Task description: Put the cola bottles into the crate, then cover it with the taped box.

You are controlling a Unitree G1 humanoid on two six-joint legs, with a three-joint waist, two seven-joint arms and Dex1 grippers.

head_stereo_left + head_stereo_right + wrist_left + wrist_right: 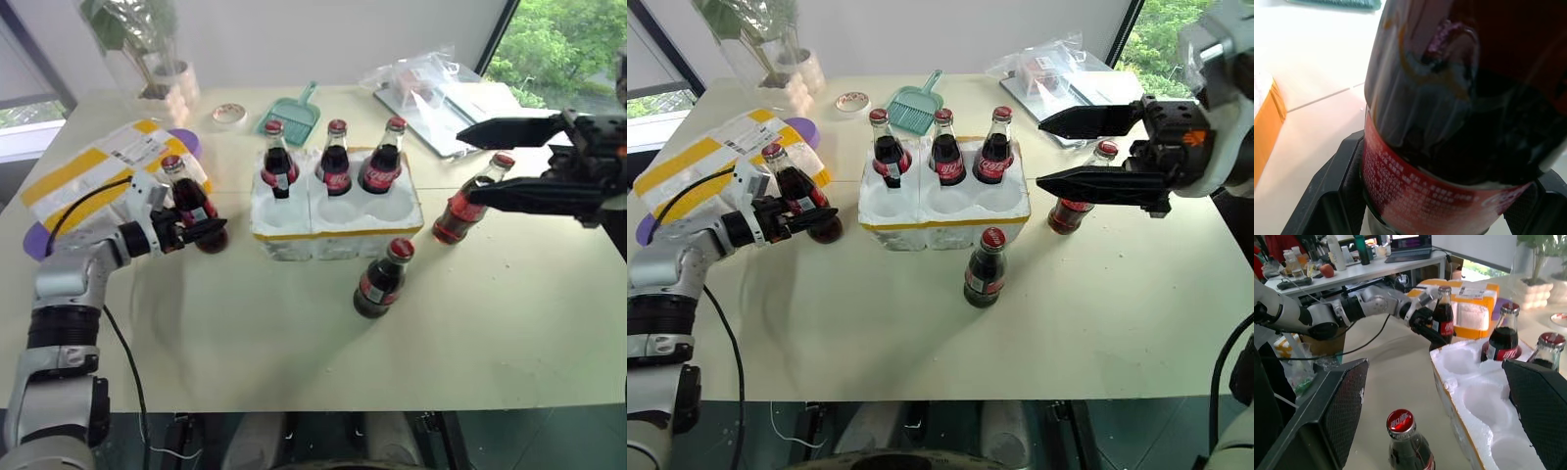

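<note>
Nearest us, a lone cola bottle [381, 280] stands upright on the table [294, 352], just in front of the crate [336, 217]. The crate has three bottles [334, 157] seated along its far row, and the three near wells are empty. A fifth bottle [470, 200] stands just off the crate's right end.

Over on the left, the sixth bottle [799, 194] stands beside the taped box [705, 162], and the left gripper [808, 219] has its fingers either side of the lower body (the wrist view has dark glass and red label wedged between the black pads). Whether they are pressing on it yet is hard to call. The bottle looks to be resting on the table.

The right gripper [1050, 153] hangs above the table to the right of the crate, fingers spread wide and holding nothing, pointing across toward the crate.

Behind the crate lie a teal dustpan [292, 114], a tape roll [229, 115] and a plastic bag [416, 83].
</note>
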